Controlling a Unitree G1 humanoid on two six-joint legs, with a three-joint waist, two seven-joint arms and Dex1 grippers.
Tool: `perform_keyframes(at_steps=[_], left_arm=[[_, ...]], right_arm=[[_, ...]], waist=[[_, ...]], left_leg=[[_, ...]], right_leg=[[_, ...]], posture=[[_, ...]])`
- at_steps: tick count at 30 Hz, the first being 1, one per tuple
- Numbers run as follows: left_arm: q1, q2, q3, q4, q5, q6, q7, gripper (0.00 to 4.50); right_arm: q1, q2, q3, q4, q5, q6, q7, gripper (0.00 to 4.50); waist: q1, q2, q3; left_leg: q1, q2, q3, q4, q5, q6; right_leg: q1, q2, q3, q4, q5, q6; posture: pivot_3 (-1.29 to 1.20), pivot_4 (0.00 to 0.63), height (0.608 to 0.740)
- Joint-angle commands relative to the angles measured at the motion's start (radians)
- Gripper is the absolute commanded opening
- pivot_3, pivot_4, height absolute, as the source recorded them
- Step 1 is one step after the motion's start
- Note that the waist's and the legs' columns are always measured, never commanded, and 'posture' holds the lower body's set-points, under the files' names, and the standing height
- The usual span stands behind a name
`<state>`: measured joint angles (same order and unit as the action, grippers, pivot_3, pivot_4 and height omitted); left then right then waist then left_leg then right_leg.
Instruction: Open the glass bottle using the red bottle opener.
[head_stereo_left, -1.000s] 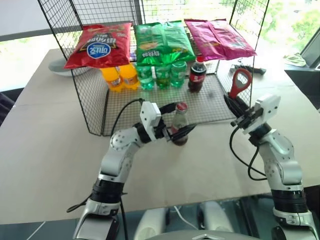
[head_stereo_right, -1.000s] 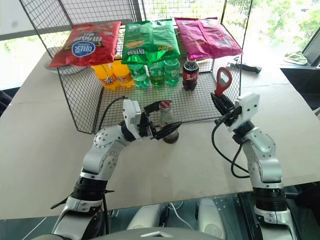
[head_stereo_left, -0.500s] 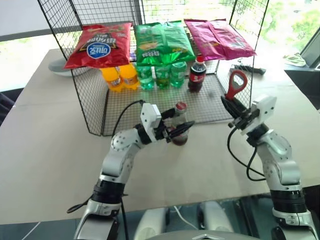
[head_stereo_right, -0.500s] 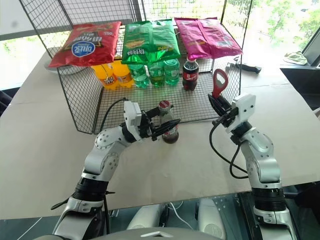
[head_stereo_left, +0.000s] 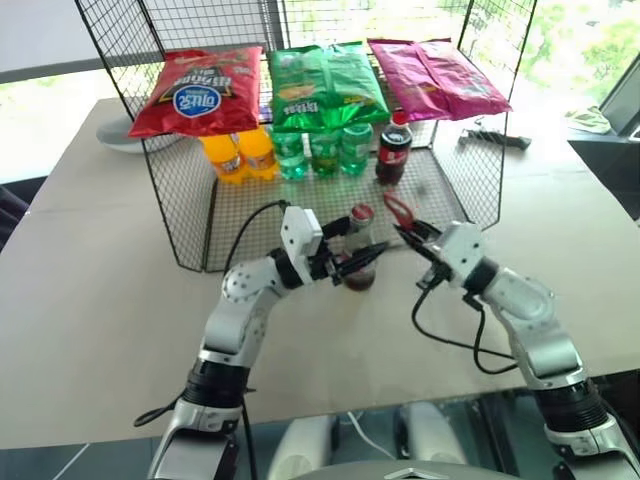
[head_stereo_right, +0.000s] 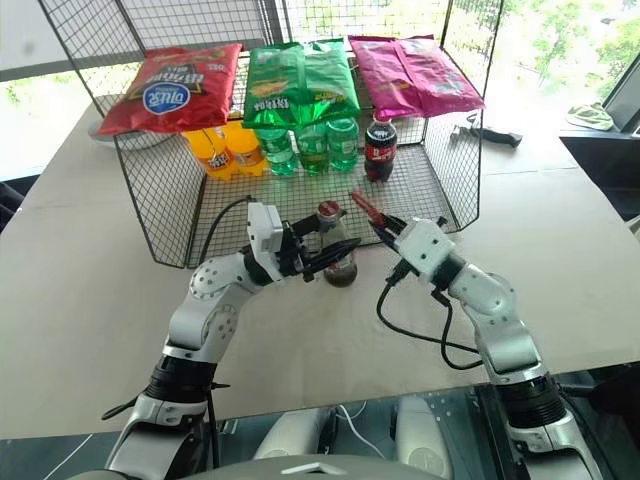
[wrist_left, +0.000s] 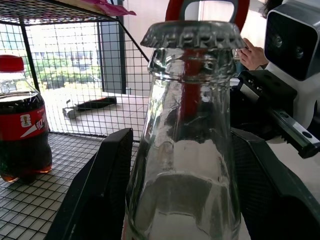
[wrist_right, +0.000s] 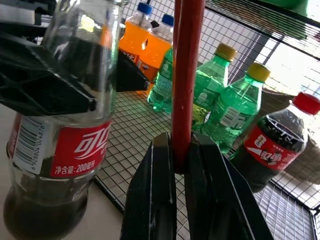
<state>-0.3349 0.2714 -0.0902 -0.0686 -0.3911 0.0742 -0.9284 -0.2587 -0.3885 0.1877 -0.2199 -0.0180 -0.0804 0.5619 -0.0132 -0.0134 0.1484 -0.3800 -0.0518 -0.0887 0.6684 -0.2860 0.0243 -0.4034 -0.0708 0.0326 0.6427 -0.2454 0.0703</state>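
Observation:
The glass bottle (head_stereo_left: 358, 262) stands upright on the table just in front of the wire rack, dark cola in its lower part, a red label, and a crimped cap (wrist_left: 192, 34) on top. My left gripper (head_stereo_left: 360, 262) is shut on its body, one black finger (wrist_left: 102, 187) on either side. My right gripper (head_stereo_left: 415, 237) is shut on the handle of the red bottle opener (wrist_right: 187, 75). It holds the opener just right of the bottle's neck, tilted toward the cap. The opener's ring head (wrist_left: 207, 7) shows right behind the cap; I cannot tell if they touch.
A wire rack (head_stereo_left: 190, 215) stands behind the bottle with several chip bags (head_stereo_left: 325, 85) on top. Orange bottles (head_stereo_left: 238, 152), green bottles (head_stereo_left: 322, 150) and a stout red-capped cola bottle (head_stereo_left: 393, 148) stand inside. A black object (head_stereo_left: 495, 138) lies at the table's far right.
My left gripper closed on the bottle. My right arm swung left with the opener and rolled, bringing the ring head from well to the right up beside the cap.

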Motion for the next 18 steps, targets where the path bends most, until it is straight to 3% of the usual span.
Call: perform_keyframes(at_steps=[1,8,18], left_arm=[[0.006,-0.002,-0.01,0.001,0.009,-0.015,0.008,2.28],[-0.001,-0.008,-0.018,0.01,0.02,-0.018,0.011,2.28],[-0.004,-0.007,-0.026,0.016,0.018,-0.01,0.015,2.28]], right_arm=[[-0.028,-0.016,0.026,-0.04,-0.094,-0.014,-0.021,0.0],[-0.07,0.005,0.073,-0.076,-0.215,0.077,-0.051,0.0],[-0.049,-0.017,0.079,-0.084,-0.324,-0.068,-0.137,0.0]], waist=[[0.001,0.0,0.0],[0.001,0.0,0.0],[0.003,-0.001,-0.001]], left_leg=[[0.0,0.0,0.0,0.0,0.0,0.0],[0.0,0.0,0.0,0.0,0.0,0.0],[0.0,0.0,-0.001,0.0,0.0,0.0]], right_leg=[[0.0,0.0,0.0,0.0,0.0,0.0],[0.0,0.0,0.0,0.0,0.0,0.0],[0.0,0.0,-0.001,0.0,0.0,0.0]], posture=[[0.0,0.15,0.74],[0.0,0.15,0.74],[0.0,0.15,0.74]])
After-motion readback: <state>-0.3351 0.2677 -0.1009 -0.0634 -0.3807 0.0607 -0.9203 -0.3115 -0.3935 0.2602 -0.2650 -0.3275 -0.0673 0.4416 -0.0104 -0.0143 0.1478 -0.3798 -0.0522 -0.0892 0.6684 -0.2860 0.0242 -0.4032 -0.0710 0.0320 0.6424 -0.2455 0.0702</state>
